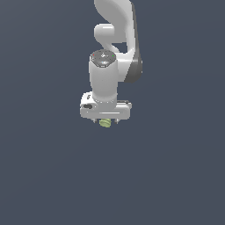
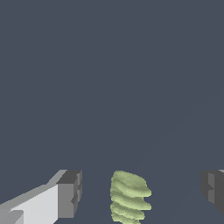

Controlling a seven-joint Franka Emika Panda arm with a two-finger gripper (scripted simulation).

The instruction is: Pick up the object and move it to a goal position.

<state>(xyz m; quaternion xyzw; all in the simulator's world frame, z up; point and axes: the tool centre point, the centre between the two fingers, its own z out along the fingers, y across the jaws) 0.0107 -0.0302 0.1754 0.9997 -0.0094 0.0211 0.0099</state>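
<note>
In the exterior view, the white arm's wrist hides most of the pincer (image 1: 105,121); only part of the yellow-green object (image 1: 104,123) peeks out directly beneath it. In the wrist view, the object (image 2: 129,197), cut off at the frame edge, stands between the wide-spread fingers (image 2: 70,194), touching neither.

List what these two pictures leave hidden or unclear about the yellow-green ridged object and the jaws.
- Exterior view: most of the yellow-green ridged object is hidden by the gripper body above; too small for detail.
- Wrist view: object's lower end cut off by the frame edge.
- Neither view shows whether it rests on a surface.
</note>
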